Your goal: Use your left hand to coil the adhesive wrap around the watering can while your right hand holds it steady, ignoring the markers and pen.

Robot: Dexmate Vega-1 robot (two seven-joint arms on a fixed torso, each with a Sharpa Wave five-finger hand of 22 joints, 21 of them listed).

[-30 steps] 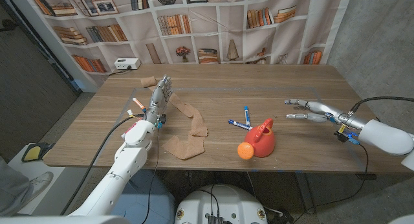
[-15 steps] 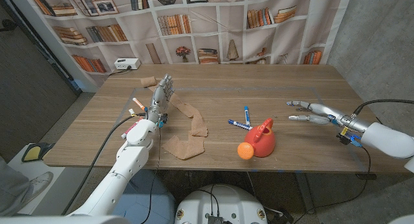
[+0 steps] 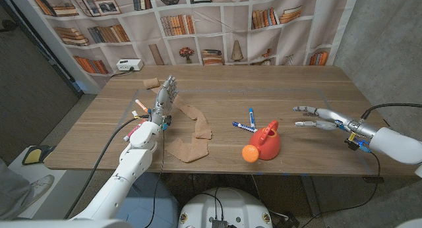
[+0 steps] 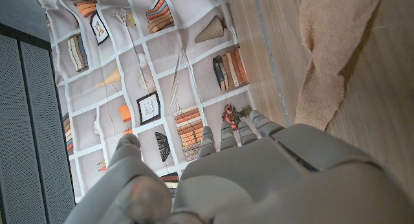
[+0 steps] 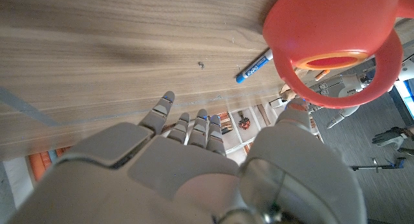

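Red, the watering can [image 3: 266, 142] sat at the table's [image 3: 316, 83] near edge, apart from both hands; the tan wrap [image 3: 191, 132] lay beside the empty, open left hand [image 3: 163, 99]; the right hand [image 3: 316, 116] hovered open; one marker [image 5: 253, 67] read "EXPO".

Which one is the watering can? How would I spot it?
Look at the wooden table, near its front edge, a bit right of the middle. The watering can sits just in front of two blue markers. It's the big red thing, with an orange spout.
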